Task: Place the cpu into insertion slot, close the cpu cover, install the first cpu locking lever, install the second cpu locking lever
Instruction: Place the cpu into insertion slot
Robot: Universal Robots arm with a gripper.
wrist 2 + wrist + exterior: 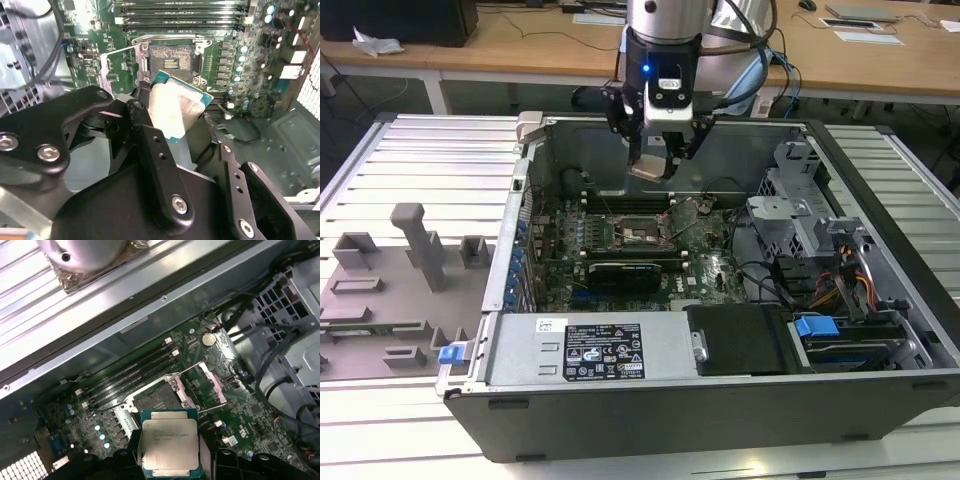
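your gripper [650, 165] hangs inside the open computer case [620, 410], and in the exterior view it sits at about 12 o'clock from the socket [638, 232], up off the green board [715, 275] and not touching it. its two fingers are closed just far enough to pinch the cpu [648, 168] by opposite edges. in the first wrist view you see the cpu [170, 442] with its pale metal top facing the camera, clamped between the black fingers [127, 457], and the bare socket [157, 400] lies just beyond it. the cpu cover [214, 383] is flipped up and stands beside the socket, so the slot is uncovered. in the second wrist view the cpu [177, 107] is tilted and hangs near the socket [171, 59], clear of it. in the exterior view a grey tray [380, 300] of fixtures lies at 9 o'clock from the case.
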